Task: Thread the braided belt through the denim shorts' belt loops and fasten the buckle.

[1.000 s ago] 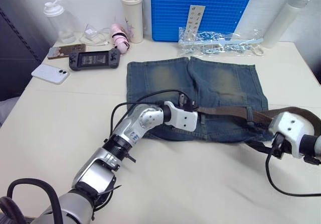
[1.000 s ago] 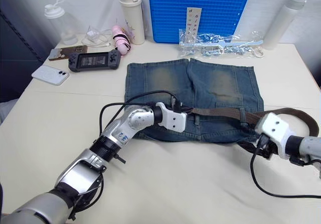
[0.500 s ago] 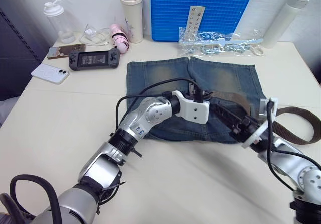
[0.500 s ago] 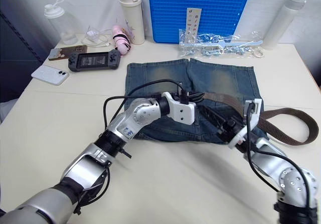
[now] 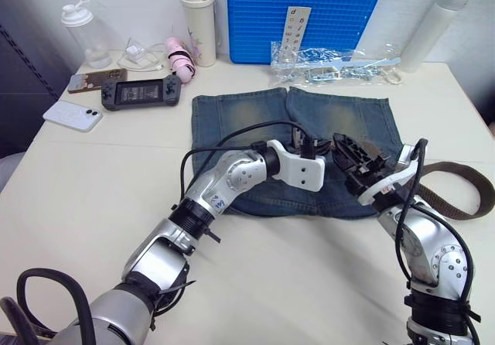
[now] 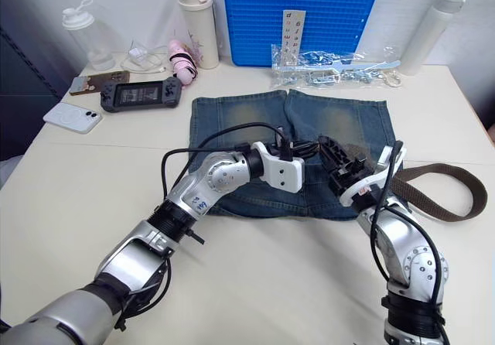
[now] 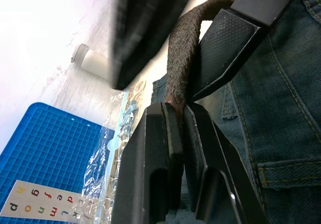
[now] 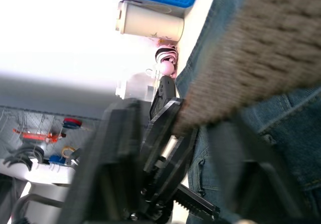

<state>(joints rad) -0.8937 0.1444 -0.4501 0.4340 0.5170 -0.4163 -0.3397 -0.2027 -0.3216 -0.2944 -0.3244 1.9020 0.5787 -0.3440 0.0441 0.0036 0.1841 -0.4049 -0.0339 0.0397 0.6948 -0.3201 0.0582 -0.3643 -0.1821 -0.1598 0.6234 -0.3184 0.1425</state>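
Woven and limp, the braided belt point(image 5: 452, 198) will sag between grips — best pinched near its end. It crosses the denim shorts point(image 5: 309, 128); left hand point(image 7: 175, 118) pinches it, right hand point(image 5: 352, 155) closing on it.

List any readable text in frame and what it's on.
"p q o u m l" and "d e f g h": letter card against the blue tray.
Sticker on the left arm: print too small to read.
Phones, console, bottles: nothing legible.
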